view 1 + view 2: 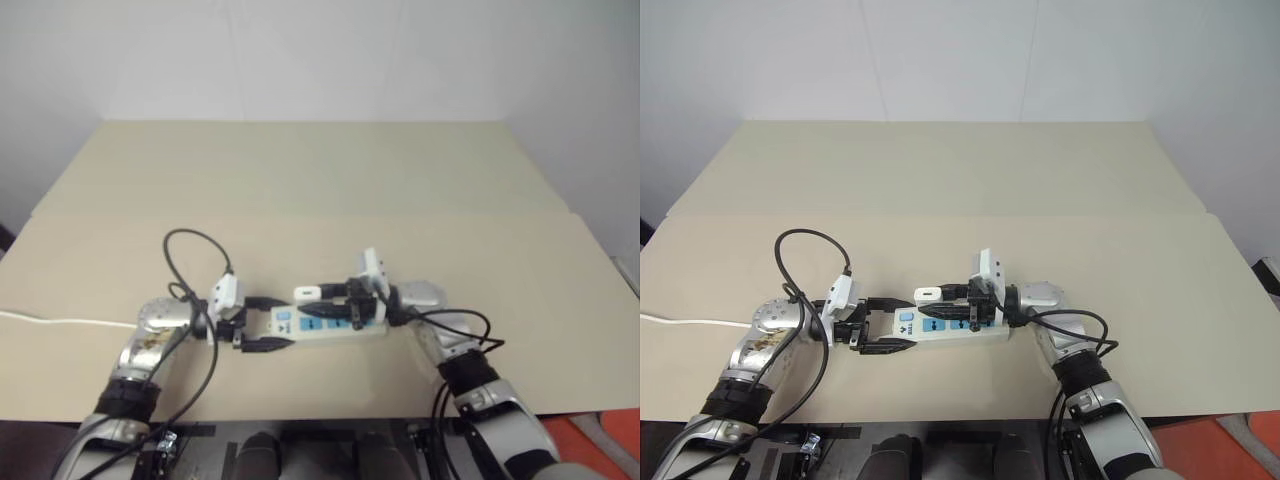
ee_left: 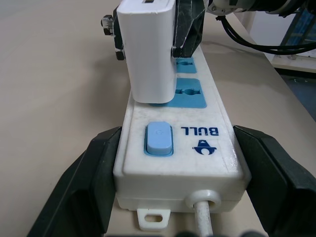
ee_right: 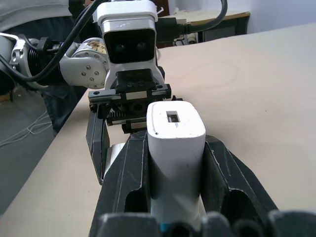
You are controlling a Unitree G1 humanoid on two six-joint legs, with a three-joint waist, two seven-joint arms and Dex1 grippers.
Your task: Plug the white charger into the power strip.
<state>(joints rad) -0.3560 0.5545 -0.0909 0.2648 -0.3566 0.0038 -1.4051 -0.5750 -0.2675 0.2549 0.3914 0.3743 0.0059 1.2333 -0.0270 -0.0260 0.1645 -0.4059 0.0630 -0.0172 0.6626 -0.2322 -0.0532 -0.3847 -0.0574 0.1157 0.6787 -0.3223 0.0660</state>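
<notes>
A: Charger status? Report from the left of the frame rightward.

B: Lower left of centre: left gripper [image 1: 880,324], fingers clamped on the switch end of the power strip [image 1: 940,328] lying on the table [image 1: 960,180]. Just right of it, at lower centre: the white charger [image 2: 148,47] stands over the first blue socket, base touching it, pinched firmly by the right gripper [image 1: 958,306].

A: Procedure?

B: I'd advise keeping the charger upright, pressing straight down, and bracing the strip throughout.
</notes>
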